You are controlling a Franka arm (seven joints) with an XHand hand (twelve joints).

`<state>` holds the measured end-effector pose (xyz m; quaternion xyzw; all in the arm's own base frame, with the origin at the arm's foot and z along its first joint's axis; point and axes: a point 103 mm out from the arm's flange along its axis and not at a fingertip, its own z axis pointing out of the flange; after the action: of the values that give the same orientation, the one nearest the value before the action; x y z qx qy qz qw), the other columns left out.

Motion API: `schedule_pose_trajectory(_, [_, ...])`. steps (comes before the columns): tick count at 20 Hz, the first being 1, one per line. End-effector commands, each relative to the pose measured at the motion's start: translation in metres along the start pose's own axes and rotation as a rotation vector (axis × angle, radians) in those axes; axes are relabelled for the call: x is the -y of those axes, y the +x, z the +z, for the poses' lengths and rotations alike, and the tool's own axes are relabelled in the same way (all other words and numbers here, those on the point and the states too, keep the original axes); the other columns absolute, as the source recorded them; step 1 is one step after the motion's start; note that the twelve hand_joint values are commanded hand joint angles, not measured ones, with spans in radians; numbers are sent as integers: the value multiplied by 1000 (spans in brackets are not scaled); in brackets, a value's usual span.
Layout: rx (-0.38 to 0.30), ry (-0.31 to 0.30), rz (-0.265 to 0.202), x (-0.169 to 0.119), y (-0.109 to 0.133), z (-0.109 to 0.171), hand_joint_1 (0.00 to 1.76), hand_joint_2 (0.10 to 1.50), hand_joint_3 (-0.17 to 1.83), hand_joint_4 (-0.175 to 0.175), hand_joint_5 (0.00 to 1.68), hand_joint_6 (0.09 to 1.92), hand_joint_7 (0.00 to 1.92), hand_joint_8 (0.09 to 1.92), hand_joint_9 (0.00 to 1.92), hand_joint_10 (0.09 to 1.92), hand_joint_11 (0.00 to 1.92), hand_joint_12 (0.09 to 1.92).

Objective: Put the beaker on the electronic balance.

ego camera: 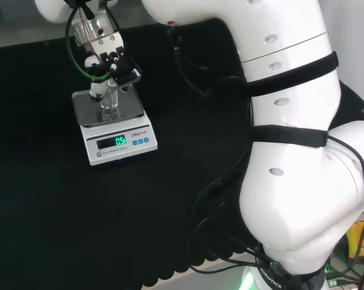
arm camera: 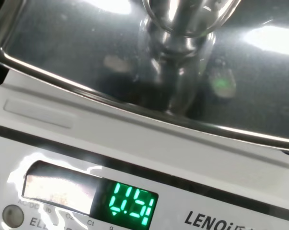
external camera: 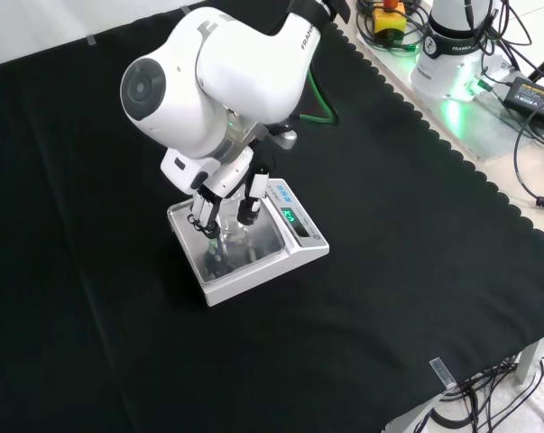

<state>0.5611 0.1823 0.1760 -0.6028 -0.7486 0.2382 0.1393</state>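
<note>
— What's on the black cloth (external camera: 416,271)?
— One white scale (ego camera: 118,142) with a square, shiny metal pan (arm camera: 77,57) and a lit green display (arm camera: 130,206).
— And the beaker (ego camera: 109,104)?
— One clear glass beaker, upright on the pan. The hand (ego camera: 106,60) has its fingers (external camera: 249,209) curled around it, it seems, though the glass is hard to make out.

Electronic balance (ego camera: 118,136), white with a steel pan and a lit green display, on black cloth (ego camera: 61,217) at upper left. Clear beaker (ego camera: 109,104) upright on the pan. Hand (ego camera: 108,59) directly above it, fingers curled round the beaker's top.
</note>
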Motion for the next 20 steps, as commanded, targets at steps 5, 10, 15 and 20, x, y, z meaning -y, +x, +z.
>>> schedule_pose_trajectory(5, [34,19,-16,21,-18,24,1028,1141,-175,-175,557,414,480,761,841,427,1122,824])
schedule_pose_trajectory(10, [33,35,-23,15,-9,32,930,1123,-175,-175,482,235,382,752,500,719,574,1238])
schedule_pose_trajectory(15, [37,7,-28,9,10,15,876,1101,-175,-175,393,110,269,772,389,793,435,1310])
schedule_pose_trajectory(20, [81,-40,-38,8,30,-21,767,992,-175,-175,192,87,50,758,122,881,210,1441])
